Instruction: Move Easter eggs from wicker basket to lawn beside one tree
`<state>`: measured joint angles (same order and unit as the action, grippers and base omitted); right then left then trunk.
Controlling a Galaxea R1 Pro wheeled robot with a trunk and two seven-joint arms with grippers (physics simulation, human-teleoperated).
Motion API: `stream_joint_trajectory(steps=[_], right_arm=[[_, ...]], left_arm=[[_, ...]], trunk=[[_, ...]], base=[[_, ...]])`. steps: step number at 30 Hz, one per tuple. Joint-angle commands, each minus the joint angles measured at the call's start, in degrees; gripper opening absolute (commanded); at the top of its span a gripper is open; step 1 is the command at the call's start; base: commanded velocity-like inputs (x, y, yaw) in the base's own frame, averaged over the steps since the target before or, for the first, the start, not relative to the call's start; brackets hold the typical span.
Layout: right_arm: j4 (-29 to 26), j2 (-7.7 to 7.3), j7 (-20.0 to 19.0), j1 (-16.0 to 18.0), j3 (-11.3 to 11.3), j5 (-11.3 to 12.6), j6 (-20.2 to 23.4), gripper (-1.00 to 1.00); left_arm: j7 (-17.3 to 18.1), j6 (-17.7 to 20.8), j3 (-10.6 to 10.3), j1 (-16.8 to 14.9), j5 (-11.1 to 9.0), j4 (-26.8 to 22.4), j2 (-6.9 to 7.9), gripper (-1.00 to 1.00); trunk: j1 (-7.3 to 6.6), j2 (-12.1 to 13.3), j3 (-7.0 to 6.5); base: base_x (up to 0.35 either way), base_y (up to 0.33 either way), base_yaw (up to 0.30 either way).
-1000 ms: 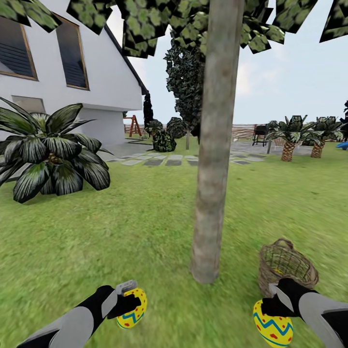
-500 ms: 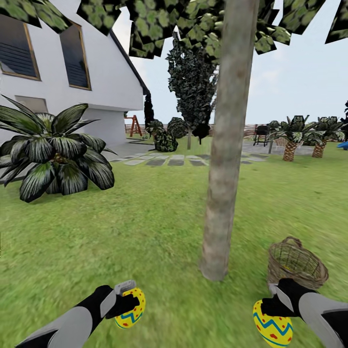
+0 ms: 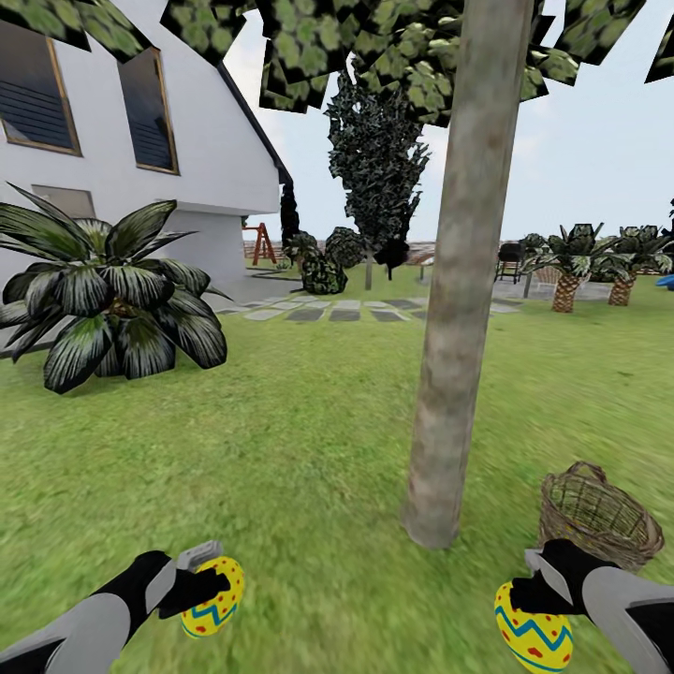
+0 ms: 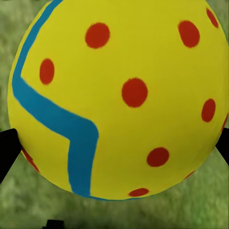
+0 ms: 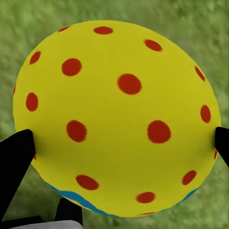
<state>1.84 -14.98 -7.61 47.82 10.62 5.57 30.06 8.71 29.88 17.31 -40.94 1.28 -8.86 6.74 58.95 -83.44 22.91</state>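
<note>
My left gripper (image 3: 208, 599) is shut on a yellow Easter egg (image 3: 213, 609) with red dots and a blue zigzag, low at the left above the lawn (image 3: 281, 449). That egg (image 4: 119, 100) looms large in the left wrist view. At the lower right my right gripper (image 3: 524, 599) is shut on a second Easter egg (image 3: 534, 639), seen close (image 5: 117, 119) in the right wrist view. The tree (image 3: 459, 309) has a thick grey-brown trunk and rises from the grass between the arms, a little ahead. The wicker basket (image 3: 599, 517) stands just right of the trunk; its inside is mostly hidden.
A broad-leaved plant (image 3: 108, 300) grows at the left in front of the white house (image 3: 122, 140). Stepping stones (image 3: 342, 314), dark bushes, a narrow dark tree (image 3: 379, 178) and small palms (image 3: 571, 267) lie farther back. Open grass spreads to the left of the trunk.
The whole view has shifted: trunk and basket sit farther right and nearer, so the camera moved. My left arm has moved to the left with its egg.
</note>
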Motion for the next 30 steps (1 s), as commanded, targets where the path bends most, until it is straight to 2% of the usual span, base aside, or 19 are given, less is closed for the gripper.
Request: stream_joint_trajectory(steps=[1,6,9,18,30], right_arm=[[0.1,0.02,-0.1,0.1,0.5,0.5,0.1,-1.0],[0.4,-0.25,0.0,0.1,0.5,0.5,0.1,-1.0],[0.4,-1.79,-0.1,0.1,0.5,0.6,0.0,-1.0],[0.4,-1.98,-0.1,0.1,0.5,0.5,0.0,-1.0],[0.4,-1.81,-0.1,0.1,0.5,0.4,-0.1,-1.0]], left_arm=[[0.3,0.2,0.3,0.0,0.2,-0.1,0.02,-1.0],[0.3,0.5,0.3,0.0,0.3,0.0,0.17,-1.0],[0.2,0.3,0.3,0.0,0.2,0.1,-0.05,-1.0],[0.0,0.1,0.3,0.0,0.3,0.3,-0.27,-1.0],[0.0,0.2,0.3,0.0,0.3,0.5,-0.28,-1.0]], trunk=[[0.0,0.0,0.07],[0.0,0.0,0.07],[0.0,0.0,0.07],[0.0,0.0,0.07],[2.64,-4.9,2.22]], base=[[0.0,0.002,0.0],[0.0,0.0,0.0],[0.0,0.0,0.0],[0.0,0.0,0.0],[0.0,0.0,0.0]])
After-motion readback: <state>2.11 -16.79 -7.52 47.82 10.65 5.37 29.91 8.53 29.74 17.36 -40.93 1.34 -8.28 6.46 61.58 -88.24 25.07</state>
